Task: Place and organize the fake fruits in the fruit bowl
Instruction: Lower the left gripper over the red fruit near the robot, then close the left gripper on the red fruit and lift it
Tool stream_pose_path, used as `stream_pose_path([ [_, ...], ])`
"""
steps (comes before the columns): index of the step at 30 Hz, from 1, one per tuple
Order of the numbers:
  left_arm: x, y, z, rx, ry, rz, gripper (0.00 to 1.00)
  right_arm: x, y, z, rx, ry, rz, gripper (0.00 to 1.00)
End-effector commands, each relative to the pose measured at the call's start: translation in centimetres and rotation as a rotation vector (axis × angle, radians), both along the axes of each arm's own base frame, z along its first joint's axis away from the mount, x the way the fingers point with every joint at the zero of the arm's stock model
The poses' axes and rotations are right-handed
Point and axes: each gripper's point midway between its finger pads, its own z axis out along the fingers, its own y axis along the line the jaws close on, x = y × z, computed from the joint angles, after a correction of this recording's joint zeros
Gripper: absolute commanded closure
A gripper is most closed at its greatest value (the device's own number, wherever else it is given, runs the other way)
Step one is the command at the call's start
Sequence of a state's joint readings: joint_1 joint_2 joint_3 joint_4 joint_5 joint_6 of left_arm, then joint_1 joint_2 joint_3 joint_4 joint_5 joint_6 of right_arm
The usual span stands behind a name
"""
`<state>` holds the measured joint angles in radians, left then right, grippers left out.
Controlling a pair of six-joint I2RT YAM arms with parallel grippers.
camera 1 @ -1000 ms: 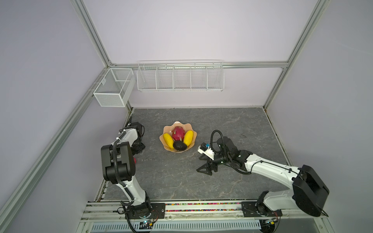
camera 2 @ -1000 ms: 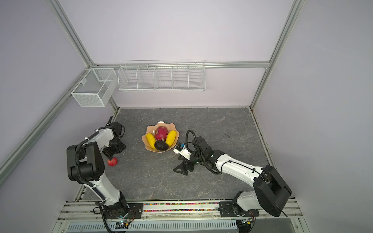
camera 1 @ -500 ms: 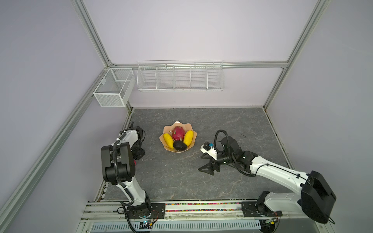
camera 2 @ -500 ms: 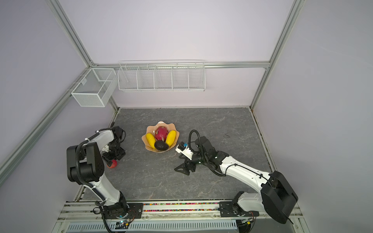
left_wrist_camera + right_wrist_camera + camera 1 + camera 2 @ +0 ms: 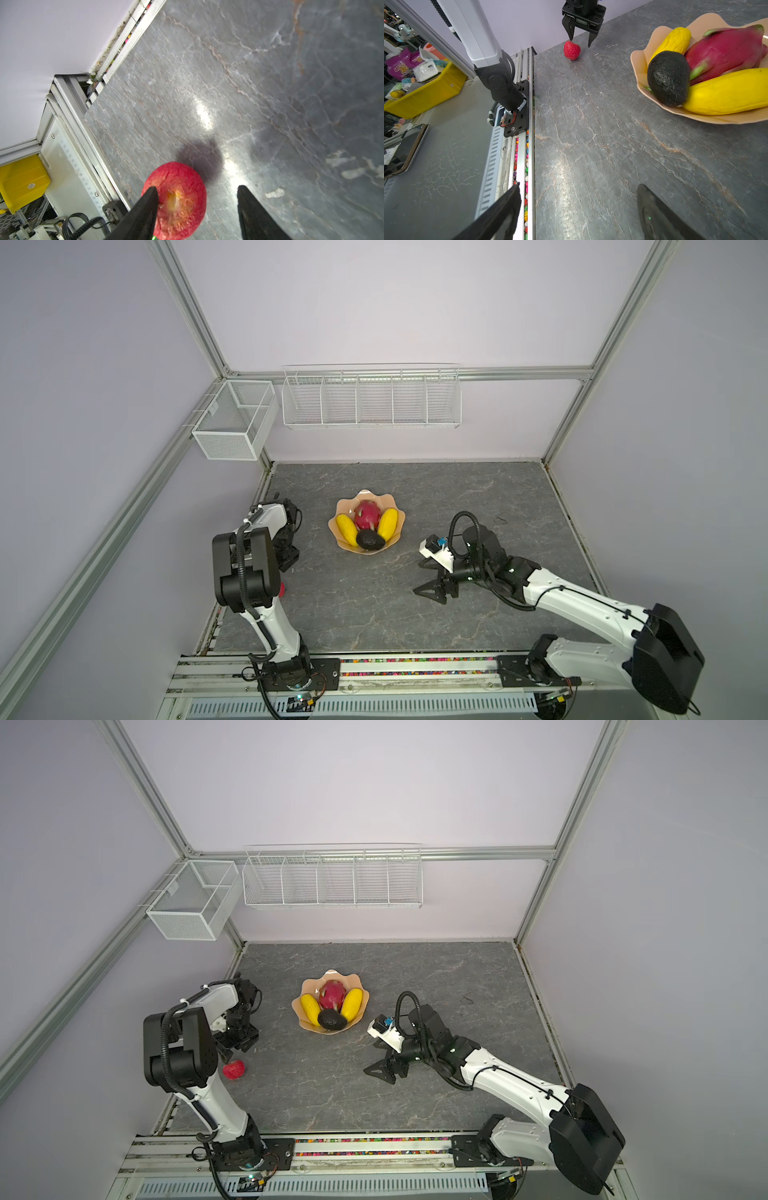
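The peach-pink fruit bowl point(image 5: 345, 506) point(image 5: 309, 986) point(image 5: 641, 62) sits mid-table in both top views. It holds a magenta dragon fruit point(image 5: 368, 514), two yellow fruits point(image 5: 347, 526) point(image 5: 387, 522) and a blackish avocado point(image 5: 370, 540) point(image 5: 668, 79). The red apple point(image 5: 234, 1069) point(image 5: 182, 187) point(image 5: 572, 50) lies on the table near its left edge. My left gripper point(image 5: 197, 187) point(image 5: 580, 42) hangs just over it, open, one finger tip at the apple, the other clear of it. My right gripper point(image 5: 418, 577) point(image 5: 370, 1058) point(image 5: 579, 185) is open and empty, low over the table to the right of the bowl.
A white wire rack point(image 5: 372, 396) hangs on the back wall and a mesh basket point(image 5: 235, 423) on the left frame. The table's left edge and a metal rail point(image 5: 68, 116) run close beside the apple. A yellow bin point(image 5: 425, 91) stands outside the cell.
My left gripper has come toward the front edge, close to the apple, its jaws narrowing. The right arm's rear links have folded back a little; its gripper stays put.
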<state>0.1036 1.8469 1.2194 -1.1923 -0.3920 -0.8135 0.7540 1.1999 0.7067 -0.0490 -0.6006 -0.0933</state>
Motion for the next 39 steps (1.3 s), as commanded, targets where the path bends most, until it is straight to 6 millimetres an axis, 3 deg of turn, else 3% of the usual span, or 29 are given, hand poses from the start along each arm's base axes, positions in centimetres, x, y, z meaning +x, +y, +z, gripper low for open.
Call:
stream_pose_path([
  [1, -1.9, -0.8, -0.1, -0.016, 0.071, -0.015, 0.38, 0.0, -0.4, -0.2, -0.003, -0.010, -0.005, 0.12],
  [5, -3.8, -1.5, 0.0, -0.020, 0.117, -0.017, 0.38, -0.1, -0.4, 0.0, -0.001, -0.007, -0.001, 0.12],
  [14, -4.6, -3.0, -0.9, -0.053, 0.137, -0.039, 0.53, -0.1, -0.6, 0.3, 0.003, -0.019, -0.008, 0.12],
  [19, -5.5, -5.3, -1.4, -0.097, 0.140, -0.079, 0.54, -0.2, -0.6, 0.6, 0.010, -0.019, -0.007, 0.12],
  [23, -6.4, -7.3, -2.8, -0.126, 0.127, -0.100, 0.66, -0.3, -0.7, 0.7, 0.014, -0.025, -0.007, 0.12],
  [27, -5.9, -8.8, -3.5, -0.173, 0.067, -0.091, 0.68, -0.3, -0.7, 0.7, 0.016, -0.022, -0.009, 0.12],
  [31, -4.3, -8.9, -1.1, -0.163, -0.030, -0.114, 0.51, -0.3, -0.7, 0.6, 0.010, -0.019, -0.008, 0.12],
  [35, -5.4, -9.7, 1.9, -0.159, -0.124, -0.167, 0.40, -0.2, -0.7, 0.7, 0.012, -0.023, -0.013, 0.12],
  [36, -5.8, -10.6, 2.4, -0.186, -0.172, -0.190, 0.13, -0.2, -0.7, 0.6, 0.012, -0.019, -0.011, 0.12],
  [37, -6.1, -11.5, 2.7, -0.221, -0.209, -0.214, 0.01, -0.3, -0.6, 0.6, 0.014, -0.015, -0.008, 0.12],
  [39, -7.5, -13.9, 2.2, -0.330, -0.259, -0.252, 0.01, -0.3, -0.5, 0.5, 0.012, -0.007, -0.004, 0.12],
])
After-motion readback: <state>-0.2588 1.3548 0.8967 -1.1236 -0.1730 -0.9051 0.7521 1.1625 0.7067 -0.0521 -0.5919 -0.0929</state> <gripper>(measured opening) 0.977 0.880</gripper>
